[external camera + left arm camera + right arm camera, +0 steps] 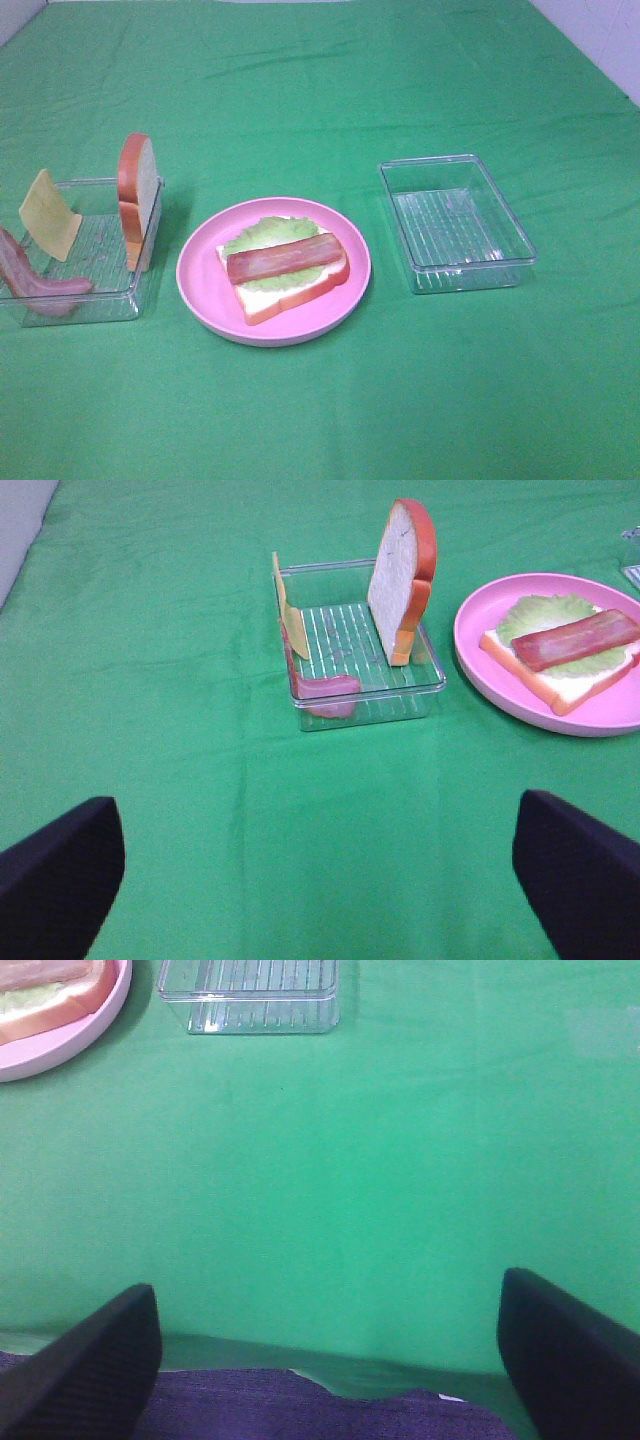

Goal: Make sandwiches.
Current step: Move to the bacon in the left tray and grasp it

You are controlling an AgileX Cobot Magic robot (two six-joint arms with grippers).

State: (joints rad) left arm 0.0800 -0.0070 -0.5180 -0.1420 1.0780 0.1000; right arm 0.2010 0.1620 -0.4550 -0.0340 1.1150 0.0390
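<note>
High view: the table (pixel 320 90) is covered edge to edge in creased green cloth, and a pale strip (pixel 612 25) of the room shows at the far corner. The sandwich (pixel 285 268) lies on a pink plate (pixel 200 285) at mid-table. It is one bread slice with lettuce and a bacon strip on top, and it has no upper slice. The plate sits between the left tray (pixel 110 305) and the right tray (pixel 460 275).

Left wrist view: the left claw (pixel 315 865) is spread wide above bare cloth, gripping nothing. The left tray is straight ahead of it, well apart. The tray holds an upright bread slice (pixel 400 575), a leaning cheese square (pixel 285 610) and a bacon piece (pixel 325 688). The plate with the sandwich is ahead too, off toward the right arm's side.

Right wrist view: the right claw (pixel 330 1345) is also spread wide with nothing in it. Smooth cloth stretches ahead of it to the right tray, with the plate's rim beside that. Just under the claw the cloth ends over dark purple fabric (pixel 300 1410).
</note>
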